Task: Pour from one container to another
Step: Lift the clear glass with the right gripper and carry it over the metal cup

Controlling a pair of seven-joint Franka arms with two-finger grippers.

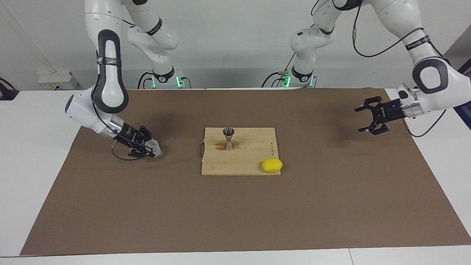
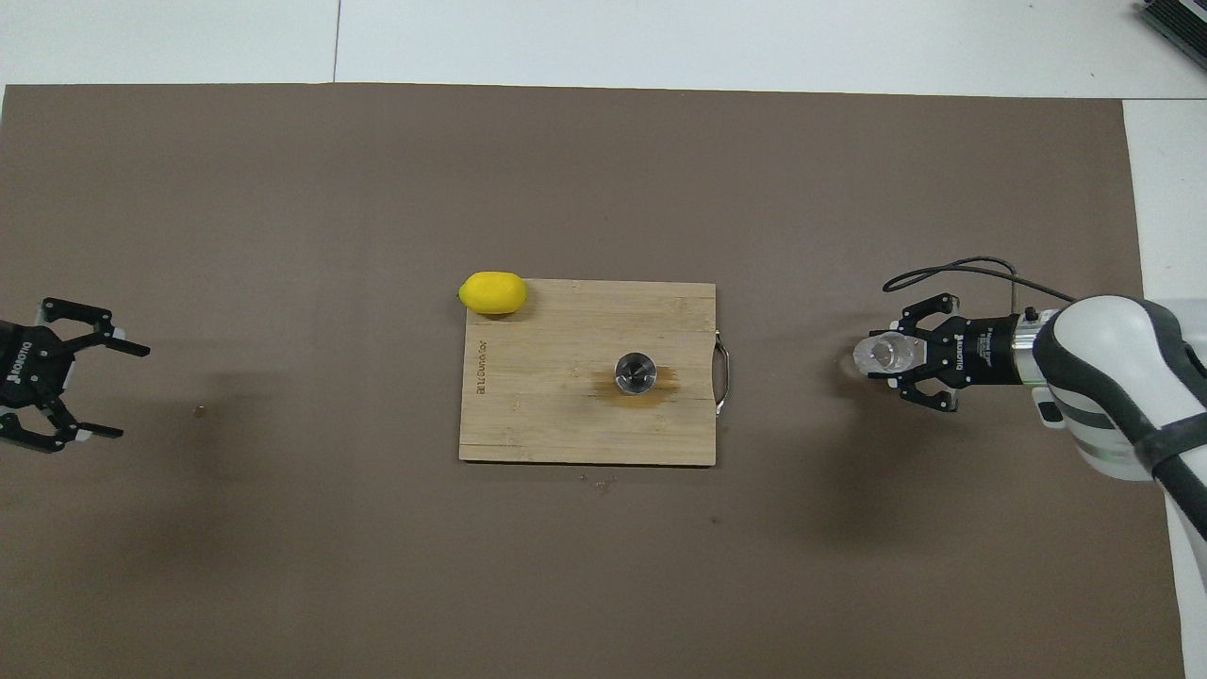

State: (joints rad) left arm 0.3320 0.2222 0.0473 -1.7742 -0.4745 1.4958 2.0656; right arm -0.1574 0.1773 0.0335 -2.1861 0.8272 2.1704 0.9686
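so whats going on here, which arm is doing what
The right gripper is shut on the small glass tumbler, low over the brown mat toward the right arm's end of the table. The metal jigger it should pour into stands upright on the wooden cutting board, with a lemon at the board's corner. Nothing has been poured yet. The left gripper is drawing back, open and empty, over the mat's edge at the left arm's end.
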